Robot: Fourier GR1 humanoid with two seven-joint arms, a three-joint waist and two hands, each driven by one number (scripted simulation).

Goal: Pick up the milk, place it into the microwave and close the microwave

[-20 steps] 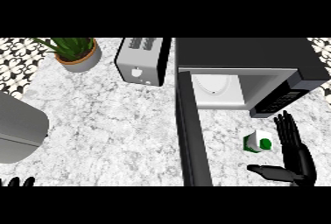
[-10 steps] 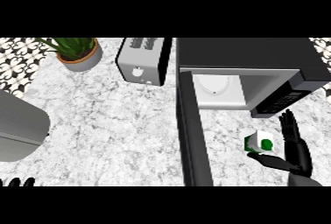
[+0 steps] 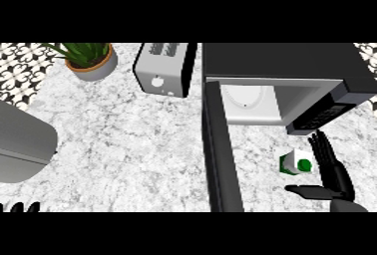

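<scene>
The milk (image 3: 296,163) is a small white carton with a green cap, standing on the counter in front of the microwave (image 3: 283,79). The microwave's door (image 3: 219,149) is swung wide open toward me, and its white inside shows a turntable. My right hand (image 3: 331,174) is just right of the carton, fingers straight and pointing away, thumb stretched out below the carton. The fingers are close to the carton's right side; nothing is gripped. Only the fingertips of my left hand (image 3: 18,206) show at the lower left edge.
A silver toaster (image 3: 165,67) stands left of the microwave, with a potted plant (image 3: 88,59) further left. A large grey rounded object (image 3: 22,147) sits at the left edge. The marble counter (image 3: 125,149) stretches between it and the open door.
My right hand edged forward half a second ago, then eased back slightly beside the carton. The milk, door and left hand have not moved.
</scene>
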